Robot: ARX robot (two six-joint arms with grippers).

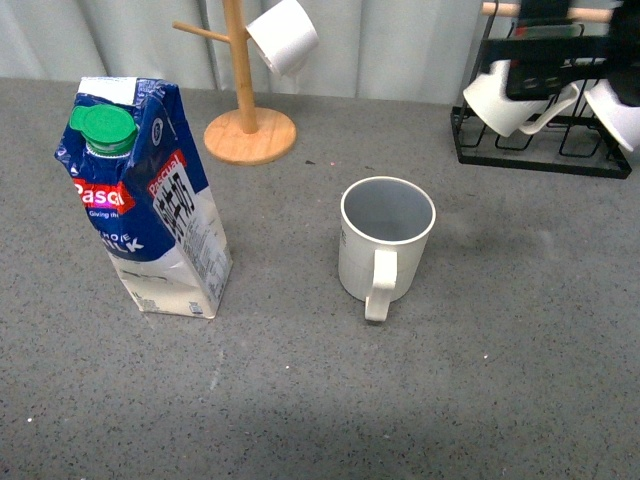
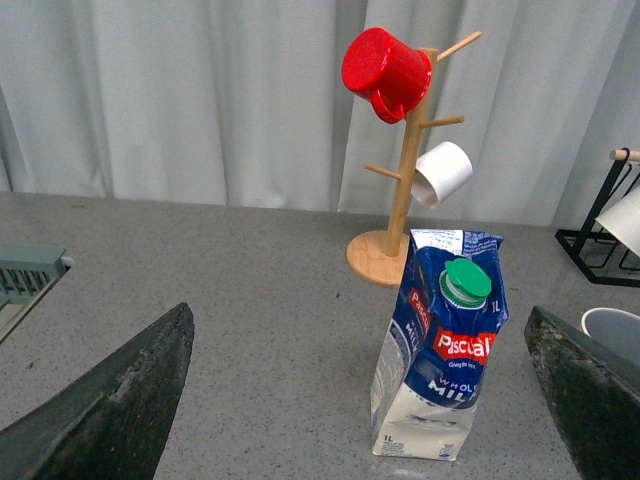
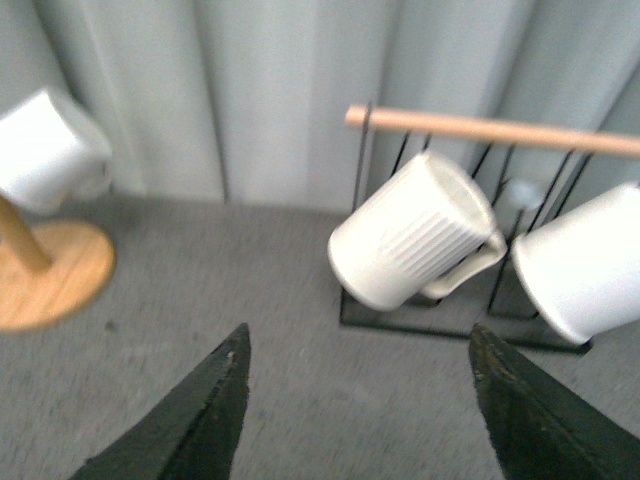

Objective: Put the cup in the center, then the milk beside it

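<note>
The cup [image 1: 385, 240], a cream-white mug with a grey-blue inside, stands upright in the middle of the grey table with its handle toward me. Its rim shows at the edge of the left wrist view [image 2: 612, 325]. The milk [image 1: 150, 200], a blue and white carton with a green cap, stands to the cup's left, a gap between them. It also shows in the left wrist view [image 2: 440, 345]. My left gripper [image 2: 358, 320] is open and empty, facing the milk from a distance. My right gripper [image 3: 359, 330] is open and empty, facing the black rack.
A wooden mug tree [image 1: 245, 110] stands at the back with a smooth white cup [image 1: 283, 37] and a red mug [image 2: 385, 60]. A black rack [image 1: 540, 150] at the back right holds white ribbed mugs [image 3: 415, 245]. My right arm [image 1: 555, 50] hovers by it.
</note>
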